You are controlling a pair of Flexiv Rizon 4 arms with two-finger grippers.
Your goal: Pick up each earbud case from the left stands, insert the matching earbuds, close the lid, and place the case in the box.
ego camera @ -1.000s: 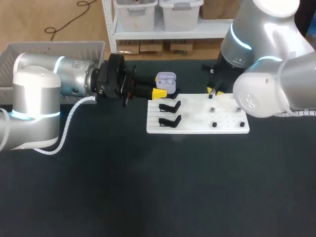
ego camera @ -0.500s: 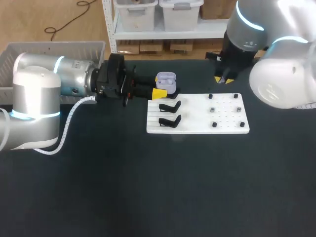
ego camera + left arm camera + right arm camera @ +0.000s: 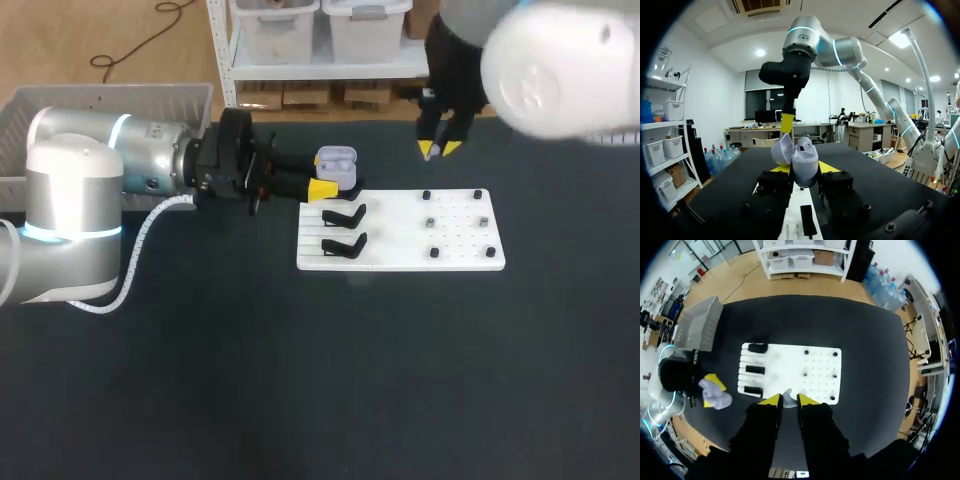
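Lavender case (image 3: 336, 165) (lid open) in L gripper (image 3: 804, 169), earbud (image 3: 787, 398) pinched by R gripper (image 3: 438, 149).

Table (image 3: 300, 380): dark, matt, cloth-like, no shine at all. The white board (image 3: 400, 255) on it looks like smooth plastic with a dull finish. Stands (image 3: 345, 215) are black plastic with a faint gleam. Now the case (image 3: 805, 162): pale lilac plastic, smooth and glossy, catching the lights. Earbud (image 3: 787, 399) is white and smooth. Yellow fingertips (image 3: 322, 189) are matt. Left arm (image 3: 70, 190) has glossy silver-white shells, and its cable wrap (image 3: 140, 250) is ribbed white plastic. Box (image 3: 100, 100): grey plastic lattice.
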